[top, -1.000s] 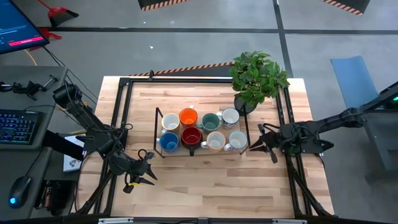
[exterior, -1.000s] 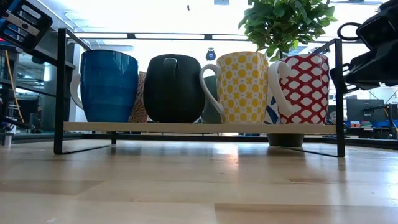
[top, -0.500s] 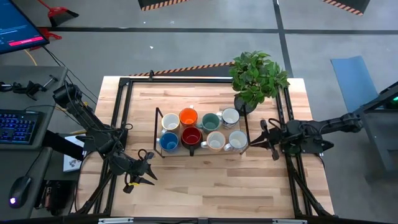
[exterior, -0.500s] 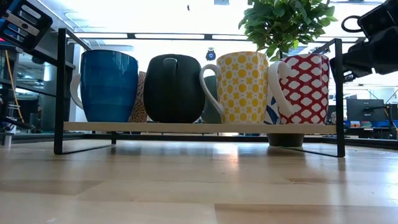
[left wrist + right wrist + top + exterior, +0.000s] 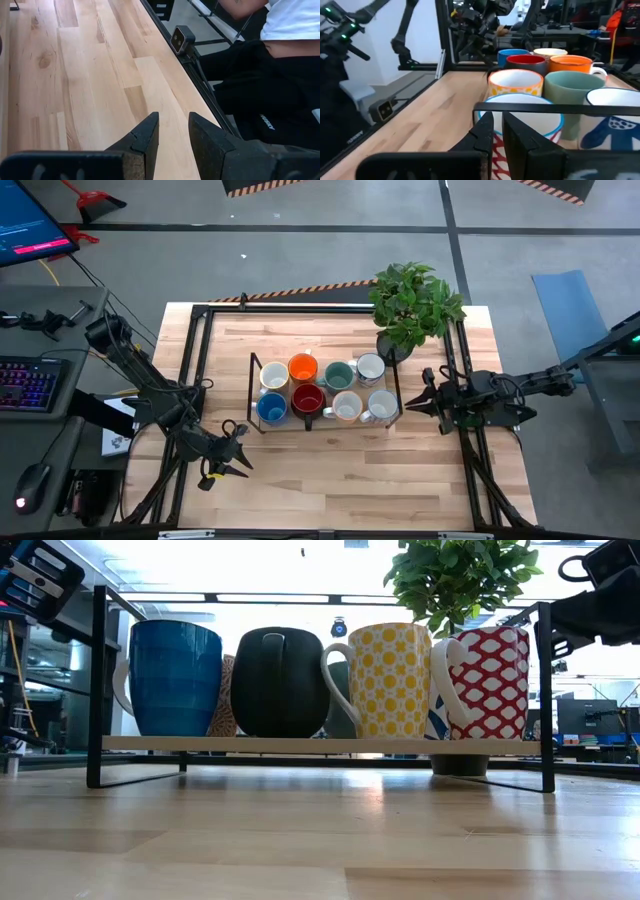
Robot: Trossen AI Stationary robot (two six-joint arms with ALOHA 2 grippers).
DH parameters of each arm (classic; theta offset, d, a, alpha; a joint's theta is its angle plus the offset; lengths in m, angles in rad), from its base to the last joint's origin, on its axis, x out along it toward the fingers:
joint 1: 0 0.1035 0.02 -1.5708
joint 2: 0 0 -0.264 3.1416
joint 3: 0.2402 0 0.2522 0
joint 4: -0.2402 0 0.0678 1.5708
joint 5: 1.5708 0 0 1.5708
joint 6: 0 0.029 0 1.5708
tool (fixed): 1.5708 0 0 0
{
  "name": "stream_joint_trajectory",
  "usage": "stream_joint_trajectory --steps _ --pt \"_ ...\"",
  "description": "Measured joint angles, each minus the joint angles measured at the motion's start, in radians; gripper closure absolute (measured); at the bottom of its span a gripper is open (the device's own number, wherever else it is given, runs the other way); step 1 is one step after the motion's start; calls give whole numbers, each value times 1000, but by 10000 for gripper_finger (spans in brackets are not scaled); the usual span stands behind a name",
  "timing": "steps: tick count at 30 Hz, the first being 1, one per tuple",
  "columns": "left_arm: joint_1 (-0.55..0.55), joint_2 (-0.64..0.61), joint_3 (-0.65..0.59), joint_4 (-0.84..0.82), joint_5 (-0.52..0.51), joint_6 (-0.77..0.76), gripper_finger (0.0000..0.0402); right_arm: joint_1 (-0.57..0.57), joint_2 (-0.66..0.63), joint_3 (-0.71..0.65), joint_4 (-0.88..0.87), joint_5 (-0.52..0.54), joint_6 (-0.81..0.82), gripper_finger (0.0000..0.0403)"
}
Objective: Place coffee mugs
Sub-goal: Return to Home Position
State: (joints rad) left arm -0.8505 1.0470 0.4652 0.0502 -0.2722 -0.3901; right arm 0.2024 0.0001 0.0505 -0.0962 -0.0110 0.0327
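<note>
Eight coffee mugs stand in two rows on a black wire rack [image 5: 252, 390] at the table's middle: blue [image 5: 271, 408], red [image 5: 307, 399], orange [image 5: 303, 367], teal [image 5: 338, 375] and several white or cream ones. The low view shows the near row's blue mug [image 5: 175, 675], a dark one [image 5: 280, 680], a yellow-patterned one [image 5: 390, 680] and a red-patterned one [image 5: 495, 680]. My right gripper [image 5: 418, 403] [image 5: 497, 125] hovers just off the rack's right end, fingers a narrow gap apart, touching nothing. My left gripper [image 5: 240, 448] [image 5: 172, 127] waits open near the table's near-left corner.
A potted plant [image 5: 415, 300] stands behind the rack's far-right corner. Black frame rails [image 5: 200, 360] run along the table's left, right and far edges. A person [image 5: 280, 75] sits beyond the near edge, beside a small camera [image 5: 182, 39]. Bare wood lies in front of the rack.
My right gripper has risen beside the rack's right end and shifted a little toward the far edge, its arm straightening. The mugs and my left arm have stayed where they were.
</note>
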Motion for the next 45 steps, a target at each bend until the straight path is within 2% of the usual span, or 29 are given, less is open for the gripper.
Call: stream_joint_trajectory --steps 45 --pt "0 0 0 0 0 0 307 0 6 0 1 18 -7 379"
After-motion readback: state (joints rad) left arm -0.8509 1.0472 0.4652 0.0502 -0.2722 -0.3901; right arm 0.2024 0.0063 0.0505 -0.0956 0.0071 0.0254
